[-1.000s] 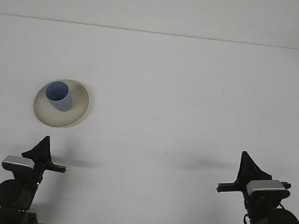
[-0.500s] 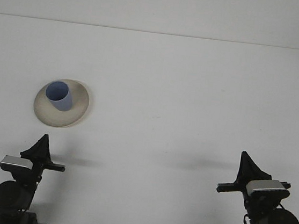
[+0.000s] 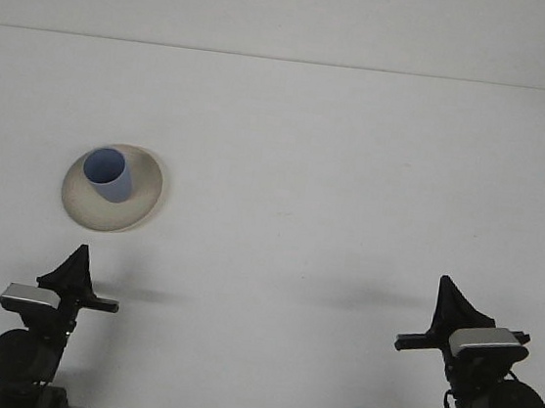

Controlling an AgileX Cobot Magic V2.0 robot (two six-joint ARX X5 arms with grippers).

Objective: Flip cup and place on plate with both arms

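The blue cup (image 3: 108,175) stands upright, mouth up, on the cream plate (image 3: 141,199) at the table's (image 3: 355,174) left side, well apart from the left gripper (image 3: 73,270) and right gripper (image 3: 450,301), which are both closed and empty.

Worktop (image 3: 355,174): white, matt, smooth, faint fine grain, no glare; looks like laminate or painted board. Plate (image 3: 140,204): cream, matt to slightly satin, looks like ceramic or stoneware, smooth rim with soft shading. Cup (image 3: 109,175): pale blue, matt, smooth, looks like plastic or glazed ceramic, cannot tell which; no highlights. Left gripper (image 3: 76,270): black matt plastic fingers, silver-grey satin block beneath that looks like metal or painted plastic, dark matt round housing. Right gripper (image 3: 450,305): same black matt plastic, silver-grey satin block, dark housing, black rubbery cables.
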